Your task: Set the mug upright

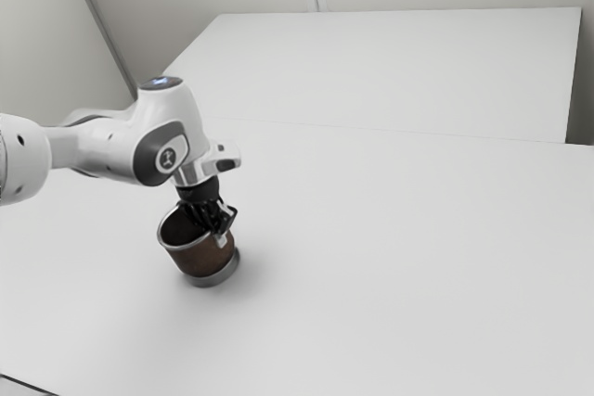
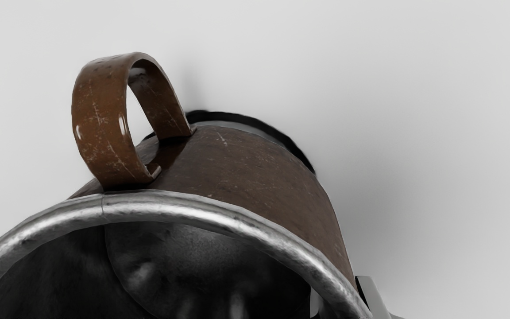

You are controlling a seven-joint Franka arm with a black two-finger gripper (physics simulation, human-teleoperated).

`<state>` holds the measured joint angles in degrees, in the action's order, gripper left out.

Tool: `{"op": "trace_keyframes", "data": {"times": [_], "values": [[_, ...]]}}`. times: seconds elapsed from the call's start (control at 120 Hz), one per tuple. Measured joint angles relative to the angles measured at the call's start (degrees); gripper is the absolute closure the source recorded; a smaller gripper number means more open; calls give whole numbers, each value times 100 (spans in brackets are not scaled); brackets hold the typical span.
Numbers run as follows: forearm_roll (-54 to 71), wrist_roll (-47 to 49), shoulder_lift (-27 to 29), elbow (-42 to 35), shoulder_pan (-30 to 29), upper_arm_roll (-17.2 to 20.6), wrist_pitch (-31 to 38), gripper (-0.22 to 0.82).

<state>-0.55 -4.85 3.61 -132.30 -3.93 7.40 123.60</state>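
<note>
Brown mug (image 2: 259, 177) under a white arm (image 1: 116, 141) with dark grey patches.
The mug's body is dull, dark brown, flecked with pale scratches; its handle (image 2: 98, 115) is a warmer, glossier brown, scratched in whitish lines. The rim (image 2: 179, 208) is mottled silver, the inside (image 2: 202, 257) smoky black and grey, the base (image 1: 213, 277) grey. The gripper (image 1: 219, 231) is black with pale grey tips, the table (image 1: 399, 238) plain off-white.

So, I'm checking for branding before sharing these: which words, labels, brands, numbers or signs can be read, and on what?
No readable words or numbers.
Arm: pale emblem on its dark cover, no letters legible; bluish mark on top, too small to read.
Mug: no lettering visible.
</note>
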Motion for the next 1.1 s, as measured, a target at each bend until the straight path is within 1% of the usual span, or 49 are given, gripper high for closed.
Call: {"op": "trace_keyframes", "data": {"times": [0.192,0.225,0.342,0.408,0.492,0.583,0.658,0.792,1.1], "values": [[41,104,-252,15,-17,6,175,76],[61,108,-257,16,-16,7,195,71],[115,107,-210,18,-18,24,243,45],[130,105,-153,21,-16,56,260,33],[140,108,-112,76,61,76,269,22],[217,112,-104,272,174,77,197,14],[280,126,-100,556,216,77,0,10],[319,212,-94,1165,184,77,-647,5],[301,449,-178,2597,132,71,-2137,1]]}}
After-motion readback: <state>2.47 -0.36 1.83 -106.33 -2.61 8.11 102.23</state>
